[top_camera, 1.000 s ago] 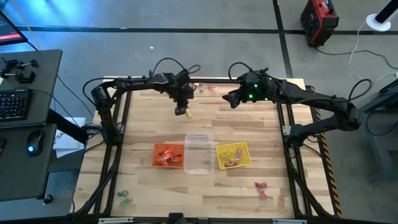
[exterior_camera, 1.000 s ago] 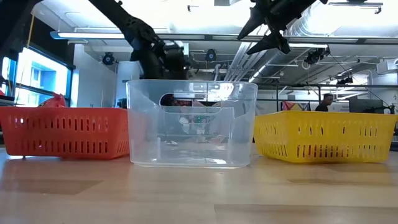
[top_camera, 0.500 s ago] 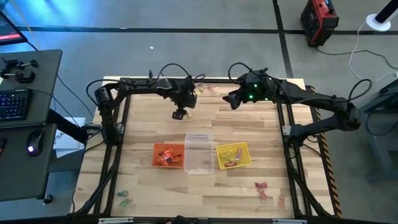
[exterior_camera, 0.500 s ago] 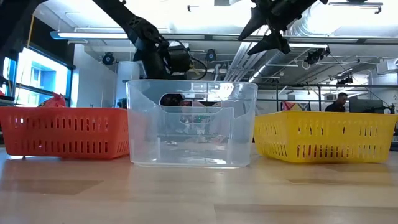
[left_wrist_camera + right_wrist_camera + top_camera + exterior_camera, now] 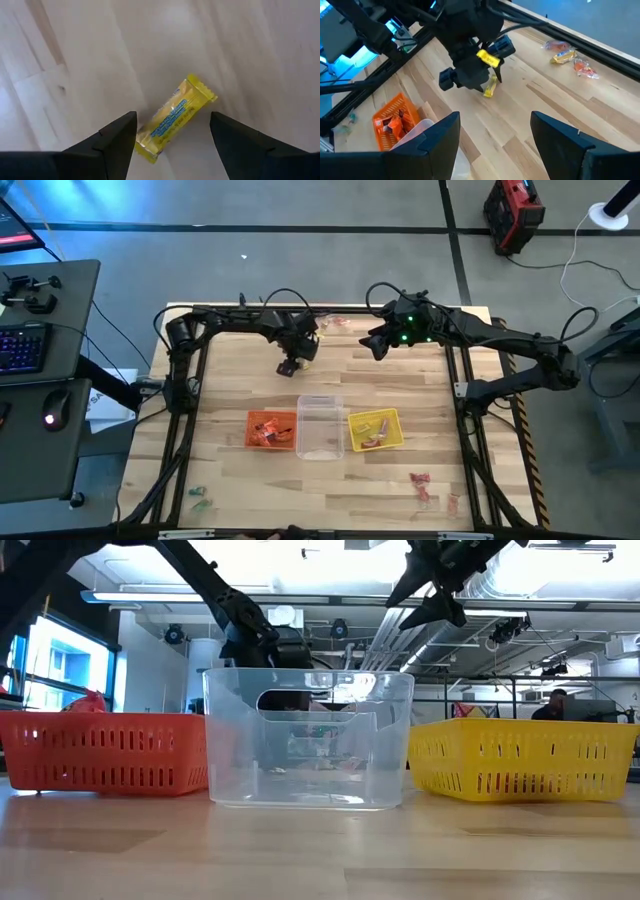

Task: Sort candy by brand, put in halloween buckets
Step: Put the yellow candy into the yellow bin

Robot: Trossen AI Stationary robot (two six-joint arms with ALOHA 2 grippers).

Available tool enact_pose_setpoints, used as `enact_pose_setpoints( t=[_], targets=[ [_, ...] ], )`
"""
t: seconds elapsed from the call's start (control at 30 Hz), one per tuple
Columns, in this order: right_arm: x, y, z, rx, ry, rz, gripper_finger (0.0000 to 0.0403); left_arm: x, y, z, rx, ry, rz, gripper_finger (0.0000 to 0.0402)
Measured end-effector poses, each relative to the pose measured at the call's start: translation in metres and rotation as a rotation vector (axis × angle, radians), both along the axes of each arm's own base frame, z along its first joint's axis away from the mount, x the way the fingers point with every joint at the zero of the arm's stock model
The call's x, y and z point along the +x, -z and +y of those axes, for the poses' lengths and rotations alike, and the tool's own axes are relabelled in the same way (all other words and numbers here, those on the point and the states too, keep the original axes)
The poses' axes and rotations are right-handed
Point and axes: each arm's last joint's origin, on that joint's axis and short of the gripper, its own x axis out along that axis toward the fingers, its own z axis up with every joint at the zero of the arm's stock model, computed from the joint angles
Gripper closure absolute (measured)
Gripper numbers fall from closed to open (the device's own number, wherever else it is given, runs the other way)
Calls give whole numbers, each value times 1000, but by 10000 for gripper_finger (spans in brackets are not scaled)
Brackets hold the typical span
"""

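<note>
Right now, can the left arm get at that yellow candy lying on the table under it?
Probably yes. The left gripper hangs open right over the yellow candy, which lies alone on bare wood between its fingers.

We are two black arms of slim tubes and thick round joints, mounted on a black metal frame (image 5: 196, 370) that rims the wooden table. Black cables loop in arcs over our wrists. The left arm (image 5: 230, 323) has a fat cylinder at its shoulder and a blocky black wrist, and the right wrist view shows a small yellow tag (image 5: 488, 58) on that block. The right arm (image 5: 500, 350) is bulkier, with small green lights (image 5: 404, 334) glowing near its wrist. Each of us ends in two flat, matte black fingers, broad at the base and narrow at the tip, as on the left gripper (image 5: 172, 132) and the right gripper (image 5: 494, 131).
</note>
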Motion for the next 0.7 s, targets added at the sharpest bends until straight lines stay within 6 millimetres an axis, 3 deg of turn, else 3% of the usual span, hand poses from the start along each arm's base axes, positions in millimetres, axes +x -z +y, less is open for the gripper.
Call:
enact_pose_setpoints(
  t=[0.23,0.33,0.43,0.6,0.7],
  targets=[
    [0,0,0,1,-2,0,167,-3,2,3,-15,-12,19,160],
    [0,0,0,1,-2,0,167,-5,3,2,-35,-35,41,179],
    [0,0,0,0,-1,0,167,-4,3,-2,-47,-56,54,231],
    [0,0,0,0,-2,0,167,-5,-1,-6,-46,-130,75,373],
    [0,0,0,-1,-3,1,167,-12,-10,-6,-41,-176,96,383]
  ],
)
